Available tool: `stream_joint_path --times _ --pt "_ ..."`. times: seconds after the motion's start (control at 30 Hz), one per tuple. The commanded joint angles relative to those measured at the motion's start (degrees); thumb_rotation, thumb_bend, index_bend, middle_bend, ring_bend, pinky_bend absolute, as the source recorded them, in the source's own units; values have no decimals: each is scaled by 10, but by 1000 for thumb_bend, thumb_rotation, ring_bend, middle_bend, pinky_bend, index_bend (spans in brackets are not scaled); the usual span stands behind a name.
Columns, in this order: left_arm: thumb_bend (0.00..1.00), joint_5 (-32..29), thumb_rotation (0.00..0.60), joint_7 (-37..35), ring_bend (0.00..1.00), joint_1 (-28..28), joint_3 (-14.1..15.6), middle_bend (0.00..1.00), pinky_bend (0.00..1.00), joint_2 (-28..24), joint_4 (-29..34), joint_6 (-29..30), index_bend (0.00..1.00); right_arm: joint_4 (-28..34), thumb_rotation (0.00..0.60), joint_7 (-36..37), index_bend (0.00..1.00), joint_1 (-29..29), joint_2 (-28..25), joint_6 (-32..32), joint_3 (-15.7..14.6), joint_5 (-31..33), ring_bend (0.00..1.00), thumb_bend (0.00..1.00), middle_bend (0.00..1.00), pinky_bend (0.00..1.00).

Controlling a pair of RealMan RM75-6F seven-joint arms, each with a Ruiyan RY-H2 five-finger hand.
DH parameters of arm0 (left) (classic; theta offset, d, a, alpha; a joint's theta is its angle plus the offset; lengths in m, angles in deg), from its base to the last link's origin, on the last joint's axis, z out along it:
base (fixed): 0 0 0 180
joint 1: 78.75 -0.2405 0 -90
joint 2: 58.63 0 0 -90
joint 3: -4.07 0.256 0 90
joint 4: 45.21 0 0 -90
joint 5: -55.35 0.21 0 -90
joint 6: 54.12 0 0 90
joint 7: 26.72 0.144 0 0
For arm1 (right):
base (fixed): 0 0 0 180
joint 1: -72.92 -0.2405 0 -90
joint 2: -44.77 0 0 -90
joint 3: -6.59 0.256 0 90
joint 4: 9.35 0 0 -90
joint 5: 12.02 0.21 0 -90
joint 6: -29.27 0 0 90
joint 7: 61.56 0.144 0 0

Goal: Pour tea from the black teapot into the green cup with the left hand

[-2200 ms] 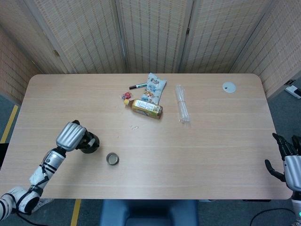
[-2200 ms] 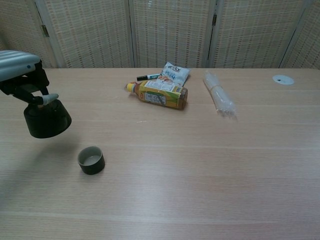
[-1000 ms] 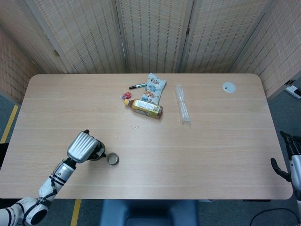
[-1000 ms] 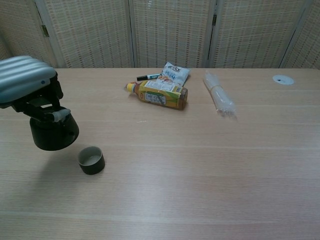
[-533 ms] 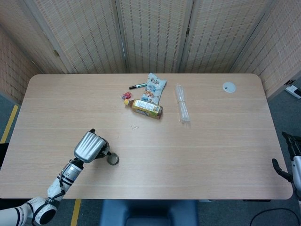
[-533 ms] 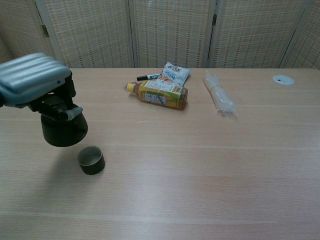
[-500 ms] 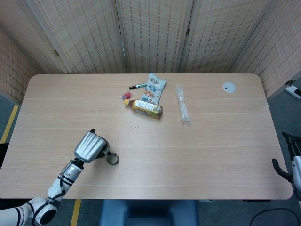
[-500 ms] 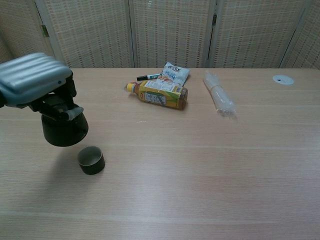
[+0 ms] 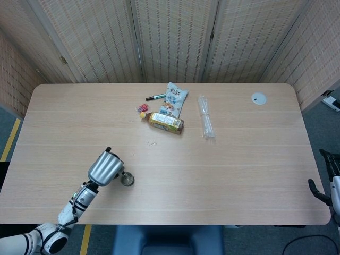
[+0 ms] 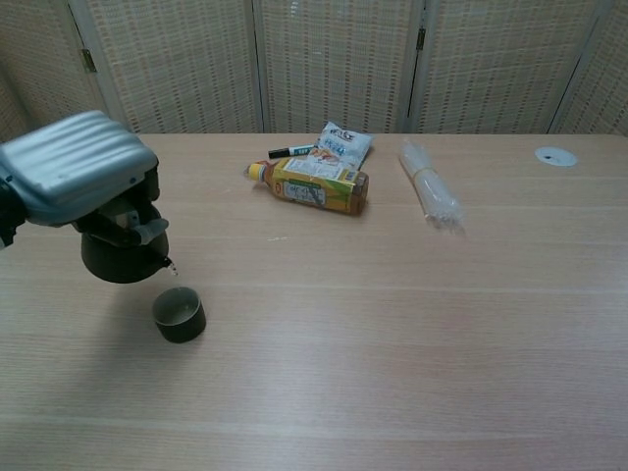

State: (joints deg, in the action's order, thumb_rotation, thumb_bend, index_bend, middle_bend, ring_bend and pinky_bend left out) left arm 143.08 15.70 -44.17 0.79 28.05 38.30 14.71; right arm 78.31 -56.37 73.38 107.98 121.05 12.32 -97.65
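My left hand (image 10: 80, 182) grips the black teapot (image 10: 120, 255) and holds it in the air, tilted, with its spout just above the rim of the green cup (image 10: 179, 314). In the head view the left hand (image 9: 105, 168) covers the teapot almost wholly, and the green cup (image 9: 127, 180) stands right beside it on the table. A small drop shows at the spout tip. My right hand (image 9: 329, 180) hangs off the table's right edge, mostly cut off by the frame; its fingers look apart and hold nothing.
Further back lie a yellow drink bottle (image 10: 316, 186) on its side, a snack bag (image 10: 343, 144), a marker (image 10: 290, 151), a clear plastic bundle (image 10: 429, 192) and a white disc (image 10: 555, 155). The wooden table (image 9: 239, 170) ends well beyond the cup's near side.
My left hand carried the teapot right and nearer, from left of the cup to just over it, then tilted it so the spout dips toward the cup. The right hand stayed at about the same height.
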Motion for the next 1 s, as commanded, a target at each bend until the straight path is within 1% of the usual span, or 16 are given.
stream_joint_path --times 0.03,0.1,0.3,0.47,1.0 --pt "469 3 515 5 937 -2 6 1000 592 1 -4 -2 1000 0 600 0 76 0 0 0 0 0 248 376 188 0" --pt "469 2 520 7 937 -4 6 1000 592 1 -5 -2 1000 0 600 0 76 1 1 1 0 0 249 375 188 0" --pt "474 8 579 7 937 -7 9 1000 595 1 -4 3 1000 1 600 -1 76 1 1 2 0 -2 248 376 188 0" --pt "476 9 588 8 937 -9 9 1000 597 -1 1 4 1000 1 600 -2 76 2 1 3 -1 -3 248 376 188 0" --pt "476 11 588 13 938 -12 6 1000 599 -3 12 4 1000 -5 600 6 76 5 3 6 -1 -3 249 376 187 0"
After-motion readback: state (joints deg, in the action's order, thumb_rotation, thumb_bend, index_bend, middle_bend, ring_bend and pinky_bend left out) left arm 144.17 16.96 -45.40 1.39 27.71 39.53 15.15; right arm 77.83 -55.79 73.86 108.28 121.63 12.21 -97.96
